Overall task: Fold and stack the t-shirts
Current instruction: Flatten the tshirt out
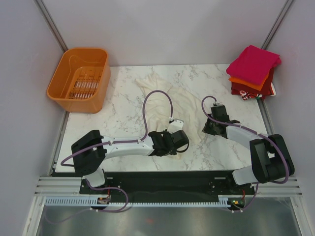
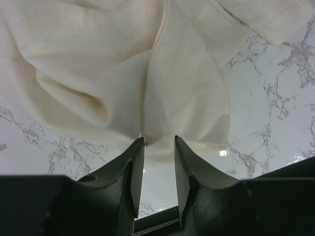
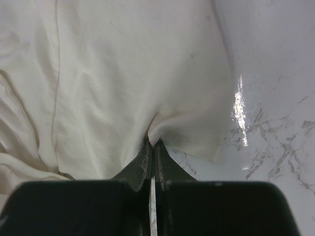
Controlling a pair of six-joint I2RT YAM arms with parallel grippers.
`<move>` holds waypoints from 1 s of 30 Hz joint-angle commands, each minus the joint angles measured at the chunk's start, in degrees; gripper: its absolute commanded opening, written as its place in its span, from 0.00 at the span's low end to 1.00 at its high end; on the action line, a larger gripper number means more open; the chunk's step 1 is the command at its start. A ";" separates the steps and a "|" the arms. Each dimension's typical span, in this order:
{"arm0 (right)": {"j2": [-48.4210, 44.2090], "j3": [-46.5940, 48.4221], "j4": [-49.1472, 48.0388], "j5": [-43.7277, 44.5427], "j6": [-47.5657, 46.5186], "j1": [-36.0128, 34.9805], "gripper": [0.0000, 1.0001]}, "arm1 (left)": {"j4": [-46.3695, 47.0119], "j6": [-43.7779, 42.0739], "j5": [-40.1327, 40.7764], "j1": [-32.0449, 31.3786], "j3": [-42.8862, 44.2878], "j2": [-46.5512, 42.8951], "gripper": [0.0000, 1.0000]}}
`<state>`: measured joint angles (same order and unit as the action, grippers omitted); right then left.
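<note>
The cream shirt [image 1: 189, 96] lies rumpled and unfolded in the middle of the table [image 1: 123, 128], so I judge its folding barely begun. The folded stack [image 1: 253, 71], magenta over orange over dark red, sits at the far right corner. My right gripper [image 3: 152, 143] is pinched on the shirt's edge. My left gripper [image 2: 158, 143] stands parted at the hem.

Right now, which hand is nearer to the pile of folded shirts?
Right. The right hand, pinching the cream shirt, is nearer the robot and left of the pile; the left hand is farther left.
</note>
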<state>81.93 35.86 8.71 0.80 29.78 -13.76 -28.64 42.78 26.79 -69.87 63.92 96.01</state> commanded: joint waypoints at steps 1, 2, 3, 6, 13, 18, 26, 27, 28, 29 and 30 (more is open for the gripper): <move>1.39 -1.49 1.57 -0.62 -0.60 0.05 0.00 | -0.80 1.07 4.06 -0.27 1.82 0.41 0.38; 1.39 -1.58 1.57 -0.62 -0.51 -0.04 0.00 | -1.15 1.07 4.24 -0.27 1.82 0.58 0.38; 1.39 -1.58 1.57 -0.62 -0.60 -0.04 0.00 | -1.33 1.16 4.67 -0.27 1.82 0.67 0.39; 1.39 -1.58 1.57 -0.71 -0.60 0.05 0.00 | -1.42 1.25 5.12 -0.27 1.91 1.11 0.39; 1.39 -1.58 1.57 -0.71 -0.69 -0.04 0.00 | -1.50 0.63 5.82 -0.27 2.79 2.34 0.02; 1.04 -1.58 1.40 -2.10 -0.86 -0.04 0.00 | -1.59 0.02 6.26 -0.27 3.75 0.94 0.02; -19.30 5.41 8.85 -5.72 -0.25 0.05 0.00 | -12.82 -6.30 16.71 -0.18 10.24 -20.37 0.02; -21.35 7.80 12.78 -5.46 -0.34 0.05 0.00 | -13.80 -7.09 17.94 -0.18 11.04 -22.77 0.02; -23.20 10.44 14.82 -4.93 -0.60 -0.04 0.00 | -14.94 -8.41 20.30 -0.18 11.83 -24.88 0.02; -24.52 16.03 16.93 -4.23 -0.86 0.05 0.00 | -16.08 -8.85 21.37 -0.18 13.49 -27.34 0.02; -26.45 18.78 20.87 -2.75 -1.73 0.05 0.00 | -16.09 -8.86 21.38 -0.18 14.47 -31.11 0.02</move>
<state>61.19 43.42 22.76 -3.18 29.12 -13.65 -40.82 37.41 39.55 -69.89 73.52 74.13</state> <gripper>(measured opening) 0.018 0.030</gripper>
